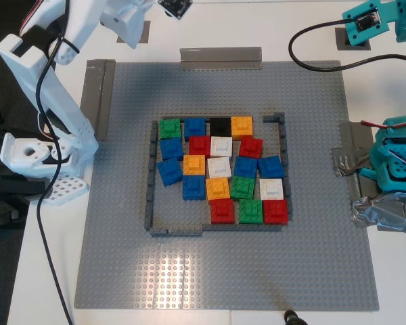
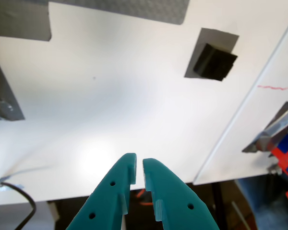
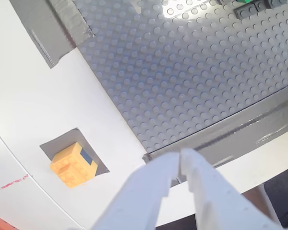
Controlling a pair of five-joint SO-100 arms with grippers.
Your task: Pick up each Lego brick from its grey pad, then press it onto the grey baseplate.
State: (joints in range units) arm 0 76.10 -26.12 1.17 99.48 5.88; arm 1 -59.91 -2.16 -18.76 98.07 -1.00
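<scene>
Lego bricks sit on their grey pads, off the grey baseplate (image 1: 122, 271): the black brick (image 2: 214, 62) rests on its pad (image 2: 201, 48) ahead of my first gripper (image 2: 139, 172) — teal jaws nearly closed, nothing between them. The orange brick (image 3: 73, 164) lies on its pad (image 3: 55, 144) beside my second gripper (image 3: 175, 165) — white jaws likewise near-closed and empty. Coloured bricks (image 1: 220, 169) fill the dark-grey frame (image 1: 151, 176) on the baseplate.

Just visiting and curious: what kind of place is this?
Probably a robotics lab bench: a white table with two small robot arms, a taped-down grey baseplate and coloured Lego bricks inside its frame.
</scene>
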